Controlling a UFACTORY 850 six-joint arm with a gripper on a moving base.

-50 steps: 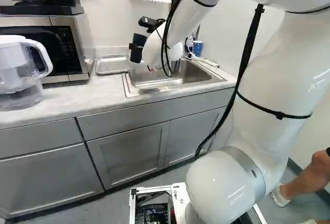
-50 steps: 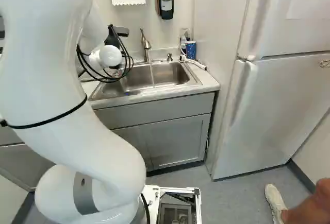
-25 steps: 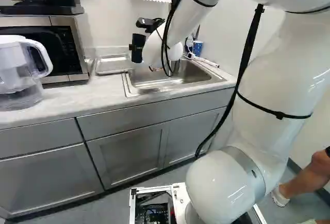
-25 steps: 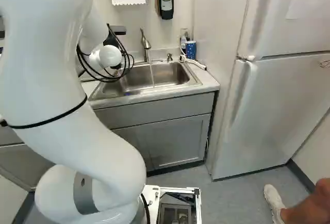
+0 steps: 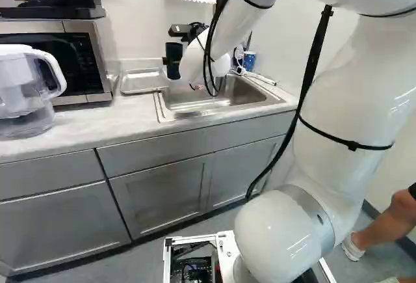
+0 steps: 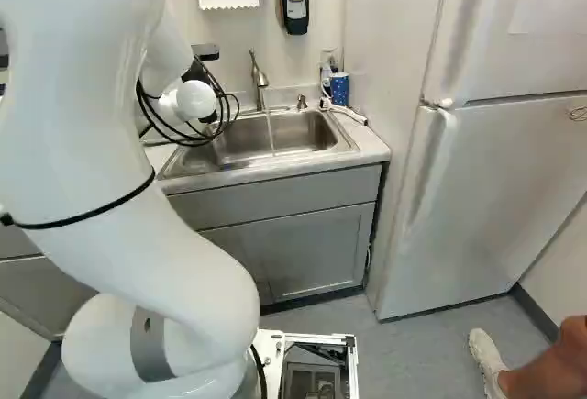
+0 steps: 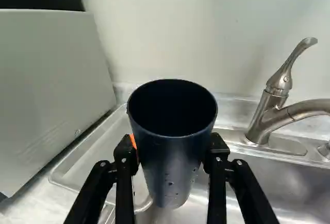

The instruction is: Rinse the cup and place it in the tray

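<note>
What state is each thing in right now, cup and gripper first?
Dark cup: held mouth up above the sink, drops on its side.
Gripper: shut on the cup.
Tap: looks on, thin stream into the sink.
Tray: flat beside the sink.
Blue cup: upright.
Microwave: door shut.
Fridge: doors shut.

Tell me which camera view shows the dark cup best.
The wrist view: there the cup, held by the gripper, is close, with rim and droplets showing. The left base view shows it small; in the right base view I cannot make it out.
</note>
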